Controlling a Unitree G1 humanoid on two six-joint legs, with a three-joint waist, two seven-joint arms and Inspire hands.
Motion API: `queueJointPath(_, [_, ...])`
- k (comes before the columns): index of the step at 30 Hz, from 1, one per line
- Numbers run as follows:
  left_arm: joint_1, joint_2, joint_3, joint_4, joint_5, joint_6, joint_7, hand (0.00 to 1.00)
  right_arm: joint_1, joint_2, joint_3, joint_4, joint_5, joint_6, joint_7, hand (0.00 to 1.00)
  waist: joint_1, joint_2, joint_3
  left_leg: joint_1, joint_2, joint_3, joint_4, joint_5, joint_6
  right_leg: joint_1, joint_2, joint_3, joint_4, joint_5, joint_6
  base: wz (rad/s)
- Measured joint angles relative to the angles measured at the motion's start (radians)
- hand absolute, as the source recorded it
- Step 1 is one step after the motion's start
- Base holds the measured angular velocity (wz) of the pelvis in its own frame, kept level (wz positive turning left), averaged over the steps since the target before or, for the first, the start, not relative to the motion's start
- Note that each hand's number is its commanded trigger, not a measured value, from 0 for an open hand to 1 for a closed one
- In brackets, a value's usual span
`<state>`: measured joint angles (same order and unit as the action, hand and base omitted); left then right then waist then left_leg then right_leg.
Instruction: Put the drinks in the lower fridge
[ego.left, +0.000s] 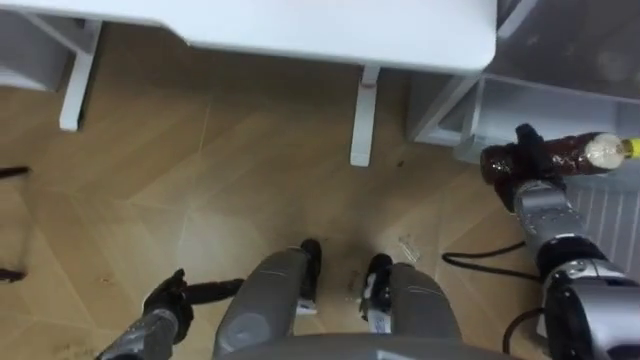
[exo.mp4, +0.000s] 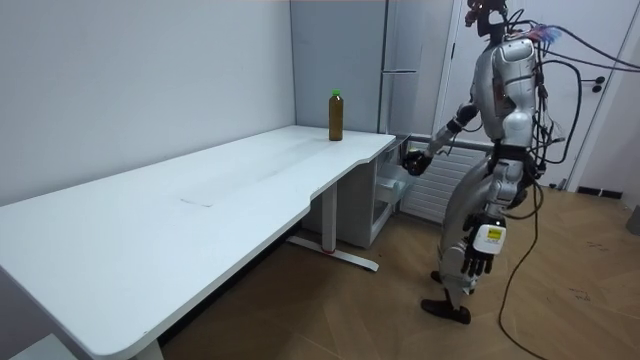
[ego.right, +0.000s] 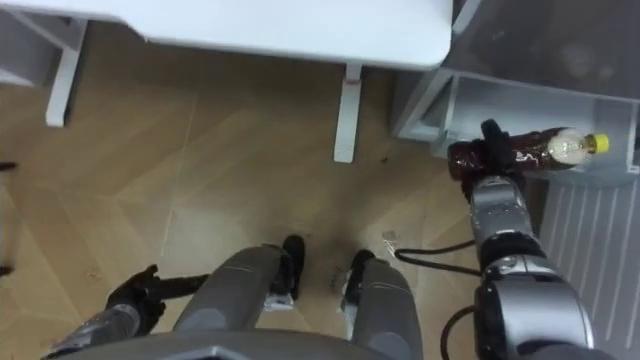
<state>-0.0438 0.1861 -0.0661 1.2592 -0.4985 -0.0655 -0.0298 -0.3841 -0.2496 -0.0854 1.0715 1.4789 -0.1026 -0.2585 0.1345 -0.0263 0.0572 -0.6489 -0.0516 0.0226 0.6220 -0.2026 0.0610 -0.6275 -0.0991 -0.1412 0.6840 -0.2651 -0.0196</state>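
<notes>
Robot stands on the wooden floor (ego.left: 200, 170) in front of the white desk's (exo.mp4: 150, 230) long side, facing the desk, with the fridge's open lower compartment (ego.left: 545, 105) to its front right.

Right hand (ego.left: 512, 160): right edge of the frame, arm extended, fingers wrapped round a brown bottle (ego.left: 578, 155). The bottle lies roughly level, its yellow cap pointing to the frame's right, at the mouth of the lower compartment. I cannot tell whether it touches a shelf.

Left hand (ego.left: 166, 300): lower left of the frame, hanging by the thigh, fingers relaxed, holding nothing.

Second bottle (exo.mp4: 336, 115): brown with a green cap, upright on the desk's far corner in the room view, close to the fridge.
</notes>
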Motion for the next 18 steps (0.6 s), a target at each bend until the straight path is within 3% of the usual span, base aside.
queueJointPath(2, [-0.015,0.001,0.000,0.002,-0.022,-0.004,0.023,0.00,-0.035,-0.006,-0.031,0.019,0.052,0.006,0.017,1.00,0.008,-0.013,0.0067,-0.075,-0.004,-0.002,0.062,-0.014,-0.010,-0.076,-0.005,0.000,0.068,-0.023,-0.001,0.05])
queueJointPath(7, [-0.026,0.019,-0.058,0.018,-0.021,-0.002,0.080,0.00,-0.078,-0.024,-0.057,0.022,0.086,0.008,0.036,1.00,0.005,-0.016,0.0086,-0.199,0.000,-0.018,0.196,-0.051,-0.022,-0.188,-0.012,-0.014,0.193,-0.063,-0.020,0.08])
queueJointPath(11, [-0.048,0.036,-0.060,0.022,-0.021,0.001,0.098,0.00,-0.121,-0.060,-0.062,0.022,0.096,0.008,0.054,1.00,0.003,-0.017,0.0090,-0.291,0.002,-0.010,0.308,-0.086,-0.026,-0.279,-0.021,-0.013,0.311,-0.102,-0.039,0.03])
queueJointPath(18, [-0.045,0.040,-0.075,0.021,-0.013,0.011,0.106,0.00,-0.155,-0.117,-0.068,0.021,0.086,0.008,0.067,1.00,-0.004,-0.014,0.0082,-0.354,0.005,-0.012,0.401,-0.128,-0.037,-0.338,-0.025,-0.011,0.401,-0.142,-0.048,0.00])
